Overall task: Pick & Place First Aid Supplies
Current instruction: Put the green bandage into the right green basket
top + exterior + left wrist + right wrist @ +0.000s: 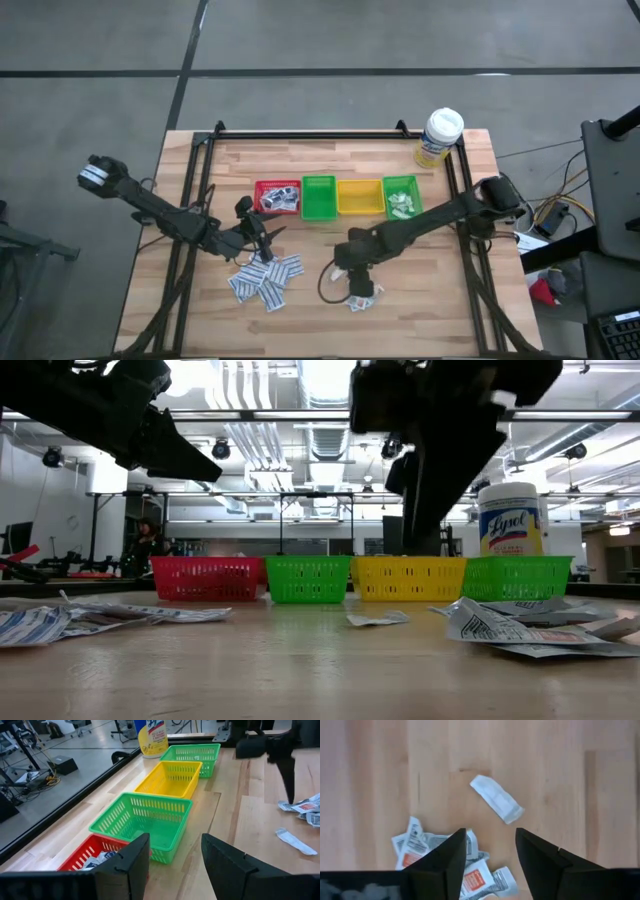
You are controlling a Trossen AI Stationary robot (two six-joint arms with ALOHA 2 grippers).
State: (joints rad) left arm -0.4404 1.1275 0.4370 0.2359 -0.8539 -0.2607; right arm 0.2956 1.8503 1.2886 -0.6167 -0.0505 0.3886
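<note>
The first aid supplies are small white paper packets lying flat on the wooden table in two heaps: one (265, 281) near the left arm, one (361, 296) under the right arm. My right gripper (490, 851) is open above the right heap (445, 865), pointing steeply down, with nothing between its fingers. A single white strip packet (497, 800) lies apart just beyond the heap. My left gripper (172, 860) is open and empty. It hangs above the table near the red bin (277, 197), above the left heap's far edge.
Four small bins stand in a row across the middle: the red one (87, 860) with packets in it, green (319, 197), yellow (359, 196), and green (401, 196) with packets. A white-capped bottle (440, 137) stands at the far right. Black rails edge the table.
</note>
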